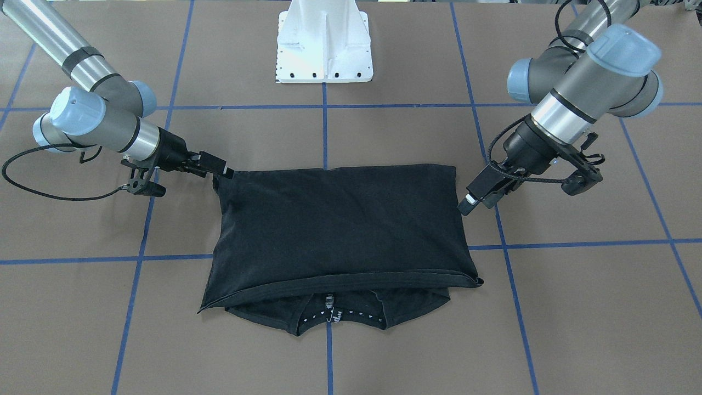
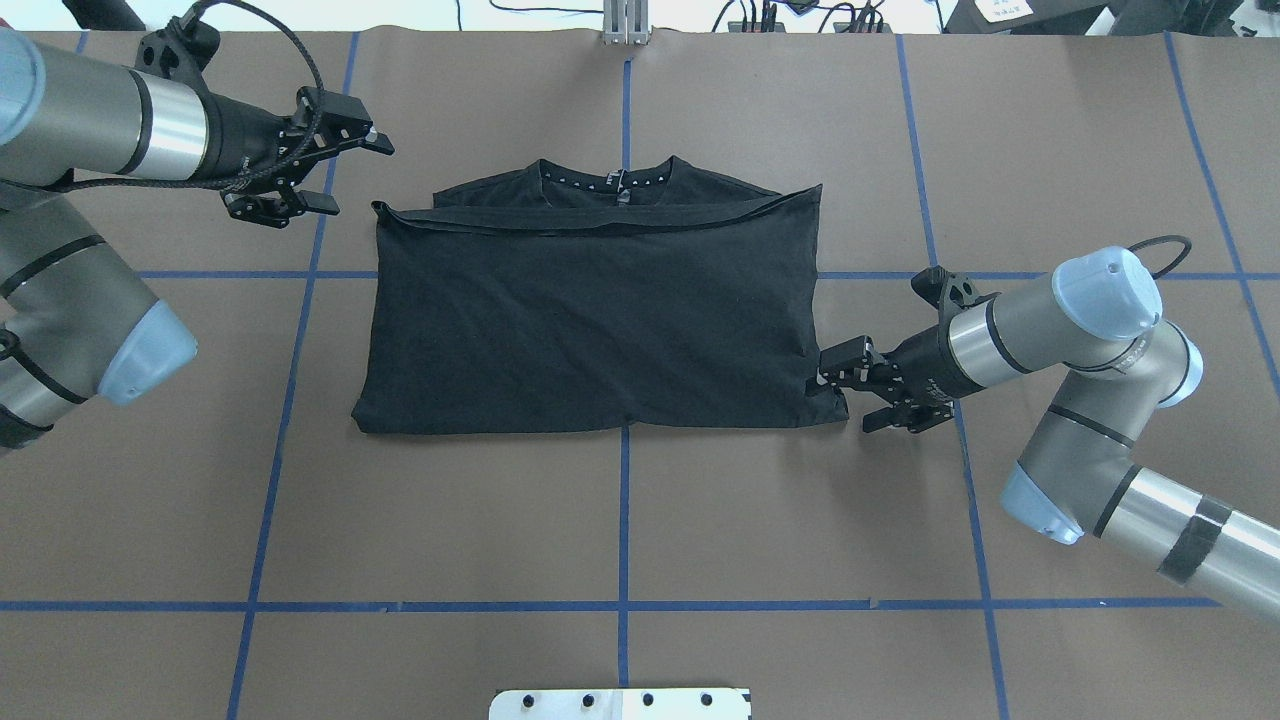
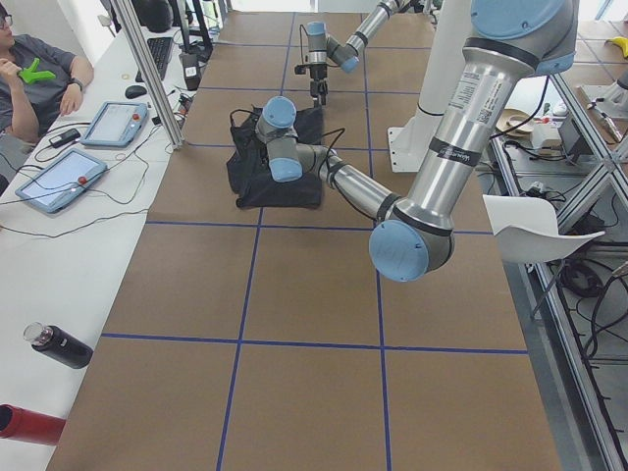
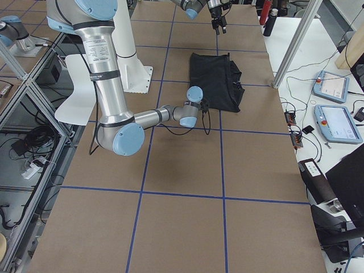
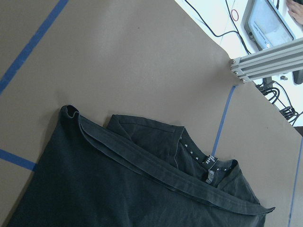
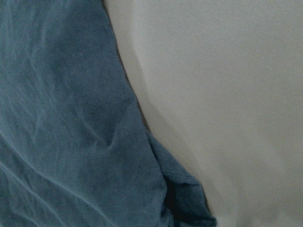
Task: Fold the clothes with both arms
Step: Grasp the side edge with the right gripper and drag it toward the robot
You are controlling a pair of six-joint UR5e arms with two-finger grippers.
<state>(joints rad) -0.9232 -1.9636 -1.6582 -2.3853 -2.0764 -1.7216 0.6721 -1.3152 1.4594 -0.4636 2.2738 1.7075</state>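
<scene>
The black T-shirt (image 2: 590,320) lies folded in half on the brown table, plain side up and print hidden. Its collar (image 2: 620,180) peeks out at the far edge, also in the front view (image 1: 329,315) and the left wrist view (image 5: 208,168). My right gripper (image 2: 828,380) sits low at the shirt's near right corner, open, as the front view (image 1: 227,173) also shows. The right wrist view shows only cloth (image 6: 71,118) and table. My left gripper (image 2: 375,135) is open and empty, raised beside the far left corner, clear of the cloth; the front view (image 1: 469,206) shows it too.
The white pedestal base (image 1: 323,44) stands at the robot's side of the table. Blue tape lines (image 2: 623,520) cross the brown table cover. Tablets (image 3: 59,177) and cables lie on the operators' bench, behind an aluminium post (image 4: 290,51).
</scene>
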